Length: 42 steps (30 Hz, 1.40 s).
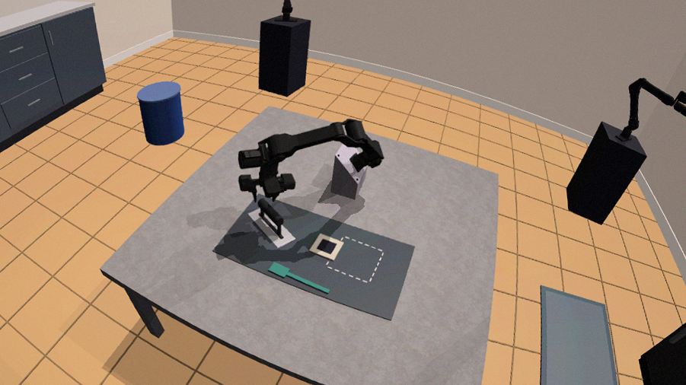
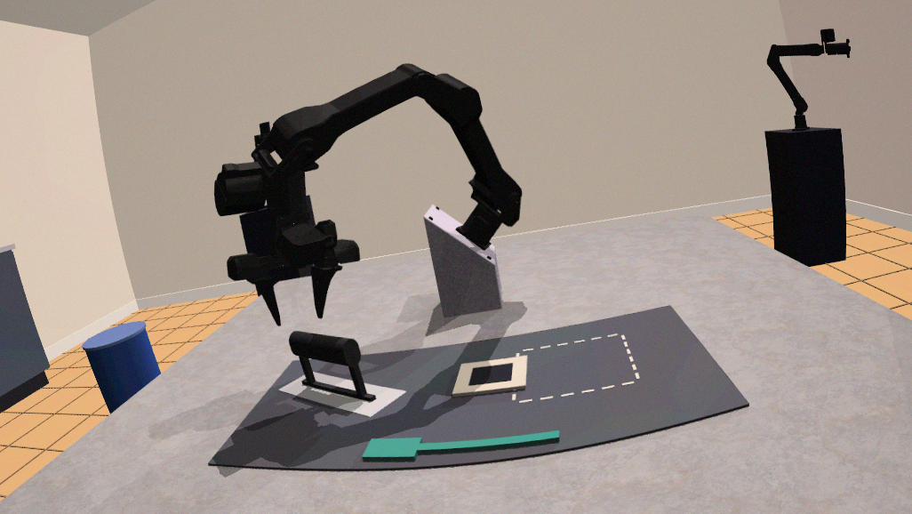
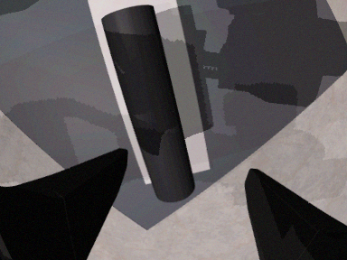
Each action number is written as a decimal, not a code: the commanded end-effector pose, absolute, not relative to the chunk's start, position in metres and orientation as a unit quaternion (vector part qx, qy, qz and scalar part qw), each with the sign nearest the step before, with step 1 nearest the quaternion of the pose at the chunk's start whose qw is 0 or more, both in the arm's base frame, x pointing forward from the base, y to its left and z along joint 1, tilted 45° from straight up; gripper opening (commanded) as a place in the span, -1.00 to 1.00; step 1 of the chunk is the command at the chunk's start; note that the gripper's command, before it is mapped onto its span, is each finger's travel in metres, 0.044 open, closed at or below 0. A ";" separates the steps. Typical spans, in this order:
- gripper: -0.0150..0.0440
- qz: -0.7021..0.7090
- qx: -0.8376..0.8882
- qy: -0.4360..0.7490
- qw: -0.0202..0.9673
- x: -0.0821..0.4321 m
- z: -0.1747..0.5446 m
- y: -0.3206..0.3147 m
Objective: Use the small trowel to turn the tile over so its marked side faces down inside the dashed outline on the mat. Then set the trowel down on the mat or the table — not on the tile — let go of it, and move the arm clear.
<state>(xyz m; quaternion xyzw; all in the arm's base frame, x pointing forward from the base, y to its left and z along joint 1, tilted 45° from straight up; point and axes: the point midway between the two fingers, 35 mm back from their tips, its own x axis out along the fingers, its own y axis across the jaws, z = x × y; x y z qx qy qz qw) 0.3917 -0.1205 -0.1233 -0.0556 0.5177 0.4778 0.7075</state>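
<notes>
The trowel (image 1: 270,212) (image 2: 325,348) (image 3: 145,104), a white plate with a raised black bar handle, rests plate down on the dark mat (image 1: 397,290) (image 2: 689,364). My gripper (image 1: 264,199) (image 2: 299,320) (image 3: 188,167) is open and empty, above the handle's rear end, pointing down. In the wrist view the handle's near end lies between the fingertips. The cream tile (image 1: 326,246) (image 2: 490,374) lies flat with its dark square up. Its right part overlaps the left side of the dashed outline (image 1: 382,252) (image 2: 636,381).
A flat green tool (image 1: 279,269) (image 2: 392,448) with a long thin handle lies along the mat's front edge, in front of the tile. The arm's angled grey base block (image 1: 344,182) (image 2: 466,280) stands on the table (image 1: 434,205) (image 2: 637,268) behind the mat.
</notes>
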 end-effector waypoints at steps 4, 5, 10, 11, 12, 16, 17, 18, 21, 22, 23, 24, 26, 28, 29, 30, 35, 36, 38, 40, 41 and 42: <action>0.53 0.433 -0.018 0.548 0.715 0.390 -0.129 -0.120; 0.53 0.427 -0.013 0.551 0.717 0.390 -0.129 -0.120; 0.53 0.398 0.009 0.565 0.722 0.390 -0.132 -0.120; 0.53 0.393 0.013 0.568 0.723 0.390 -0.132 -0.120; 0.53 0.388 0.017 0.570 0.724 0.390 -0.132 -0.120; 0.53 0.366 0.034 0.579 0.728 0.391 -0.134 -0.120; 0.53 0.361 0.038 0.581 0.729 0.391 -0.134 -0.120; 0.53 0.355 0.042 0.583 0.730 0.391 -0.135 -0.120; 0.53 0.332 0.061 0.591 0.733 0.391 -0.136 -0.120; 0.53 0.322 0.068 0.594 0.734 0.391 -0.137 -0.121; 0.53 0.312 0.076 0.597 0.735 0.391 -0.137 -0.121; 0.53 0.303 0.084 0.600 0.736 0.391 -0.138 -0.121; 0.53 0.283 0.100 0.605 0.738 0.391 -0.139 -0.121; 0.53 0.263 0.116 0.609 0.739 0.391 -0.140 -0.121; 0.53 0.255 0.123 0.610 0.740 0.392 -0.140 -0.121; 0.53 0.247 0.129 0.611 0.741 0.392 -0.141 -0.121; 0.53 0.210 0.160 0.615 0.743 0.393 -0.142 -0.121; 0.53 0.202 0.167 0.616 0.743 0.393 -0.143 -0.121; 0.53 0.187 0.180 0.616 0.743 0.394 -0.143 -0.120; 0.53 0.165 0.198 0.618 0.743 0.393 -0.145 -0.120; 0.53 0.152 0.209 0.618 0.742 0.393 -0.145 -0.120; 0.53 0.139 0.220 0.618 0.742 0.393 -0.145 -0.120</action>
